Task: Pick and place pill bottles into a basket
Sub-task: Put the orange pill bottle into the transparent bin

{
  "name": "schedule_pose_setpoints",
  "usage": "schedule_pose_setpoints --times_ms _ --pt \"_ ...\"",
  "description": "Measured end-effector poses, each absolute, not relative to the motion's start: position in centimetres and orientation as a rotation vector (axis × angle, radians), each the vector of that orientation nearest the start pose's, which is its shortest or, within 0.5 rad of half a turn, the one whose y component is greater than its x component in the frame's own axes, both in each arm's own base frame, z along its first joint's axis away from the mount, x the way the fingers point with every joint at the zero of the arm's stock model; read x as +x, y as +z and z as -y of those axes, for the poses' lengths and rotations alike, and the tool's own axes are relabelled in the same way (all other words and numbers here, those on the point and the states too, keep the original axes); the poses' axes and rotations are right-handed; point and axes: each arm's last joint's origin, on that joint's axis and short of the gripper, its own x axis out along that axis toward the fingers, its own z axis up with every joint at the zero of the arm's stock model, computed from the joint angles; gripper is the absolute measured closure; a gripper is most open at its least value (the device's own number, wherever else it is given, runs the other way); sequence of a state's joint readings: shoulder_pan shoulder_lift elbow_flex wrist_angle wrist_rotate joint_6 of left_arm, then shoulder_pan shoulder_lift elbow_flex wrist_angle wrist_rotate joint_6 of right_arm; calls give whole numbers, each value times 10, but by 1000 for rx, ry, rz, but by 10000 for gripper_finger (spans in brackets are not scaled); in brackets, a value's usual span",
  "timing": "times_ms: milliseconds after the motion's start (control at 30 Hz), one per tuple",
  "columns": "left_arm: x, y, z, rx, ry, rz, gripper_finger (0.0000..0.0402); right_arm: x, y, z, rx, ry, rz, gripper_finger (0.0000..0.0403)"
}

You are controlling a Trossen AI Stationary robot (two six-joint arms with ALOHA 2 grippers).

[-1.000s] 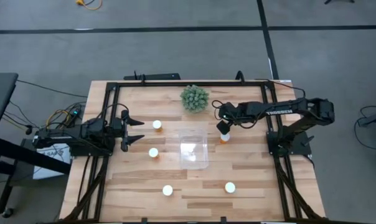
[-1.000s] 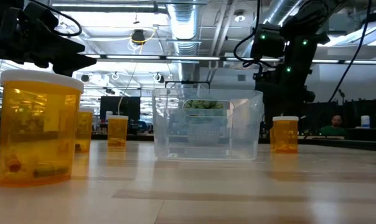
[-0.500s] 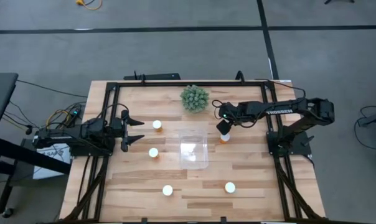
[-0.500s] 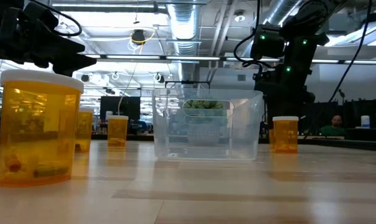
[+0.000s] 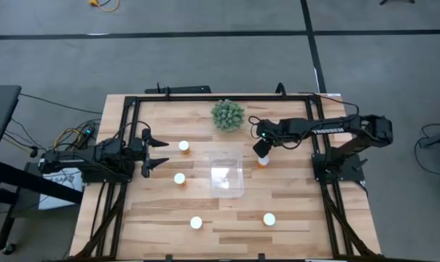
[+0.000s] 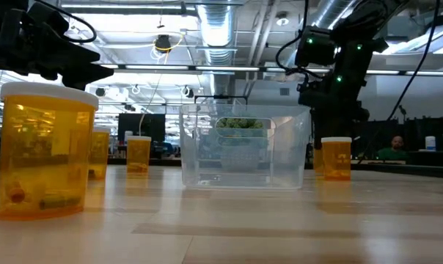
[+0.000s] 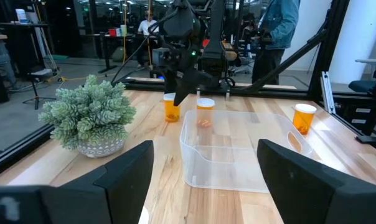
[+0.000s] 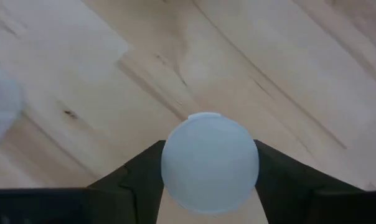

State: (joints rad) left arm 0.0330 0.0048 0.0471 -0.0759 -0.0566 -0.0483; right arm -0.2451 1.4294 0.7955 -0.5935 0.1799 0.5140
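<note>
In the high view, the right gripper (image 5: 262,148) sits right of centre, just beside the right edge of the clear basket (image 5: 226,172), with its fingers (image 8: 138,177) closed around a pill bottle (image 8: 210,162) whose white cap fills the gap between them in the right wrist view. The left gripper (image 5: 160,151) waits at the left of the frame with fingers spread wide, near two bottles (image 5: 183,146) (image 5: 179,178); two more (image 5: 196,223) (image 5: 269,219) stand lower in the frame.
</note>
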Motion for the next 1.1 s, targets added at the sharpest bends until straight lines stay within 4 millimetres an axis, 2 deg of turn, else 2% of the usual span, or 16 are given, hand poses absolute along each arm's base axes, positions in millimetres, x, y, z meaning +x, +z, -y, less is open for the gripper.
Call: schedule_pose_setpoints --times_ms 100,200,467,667,833,1100 --pt "95 172 -5 -48 90 -31 125 239 185 65 488 -664 -1059 191" --pt "95 172 -5 -48 90 -31 125 240 200 65 481 -642 -988 209" --pt "95 172 -5 -48 91 -31 125 253 262 64 541 -433 -631 205" --pt "95 172 -5 -48 92 -31 125 259 300 54 536 -231 -495 201" --pt "95 172 -5 -48 92 -31 125 272 308 39 505 -109 -523 208" --pt "95 172 -5 -48 92 -31 125 292 286 13 368 -8 -713 198"
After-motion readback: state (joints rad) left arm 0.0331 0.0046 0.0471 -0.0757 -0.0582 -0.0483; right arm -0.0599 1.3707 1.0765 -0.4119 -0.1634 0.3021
